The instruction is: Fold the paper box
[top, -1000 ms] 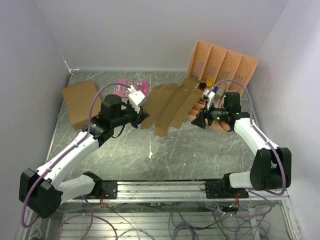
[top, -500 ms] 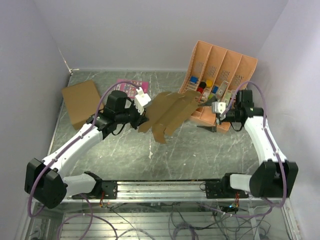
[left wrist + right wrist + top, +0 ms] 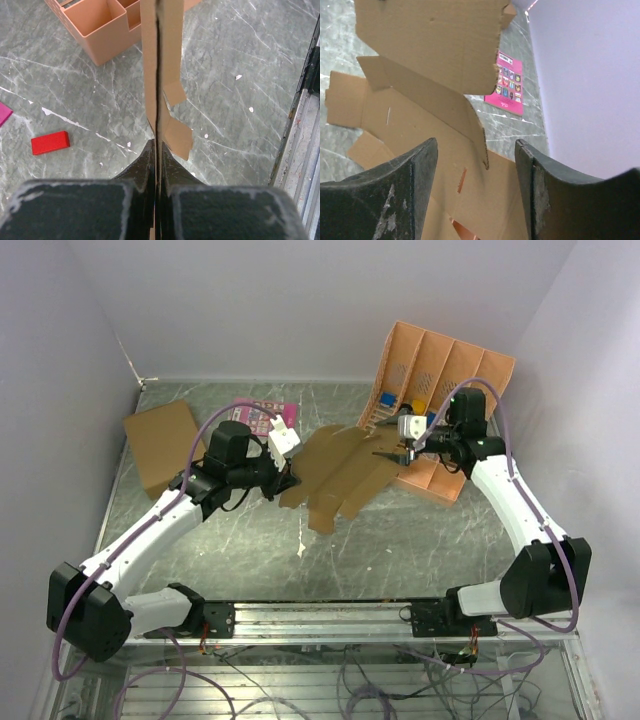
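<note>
Cardboard cut-out, i.e. the paper box (image 3: 338, 468), is held up off the surface (image 3: 420, 540) near the middle of the workspace, betw. the two arms. It is seen unfolded, w/ creased panels and small tab flaps along its near edge. The left jaws are clamped tight on the sheet's left edge. In the left wrist view the sheet is seen edge-on, running straight out from the pinched tips, w/ two tabs angled off to the right.

The right jaws are held apart at the sheet's right end. In the right wrist view a gap is seen betw. the two dark fingers (image 3: 395, 200), and a creased flap edge sits in that gap (whether either finger touches the board cannot be told).

An orange organiser tray (image 3: 445, 380) is propped at the back right, just behind the right jaws, w/ small coloured items in its slots. A pink card (image 3: 262, 412) lies flat at the back, partly hidden by the left arm. A larger brown cardboard box (image 3: 160, 445) is lying at the back left, well apart from the sheet. A red block (image 3: 50, 142) is lying on the surface below the sheet, near the tray's corner.
</note>
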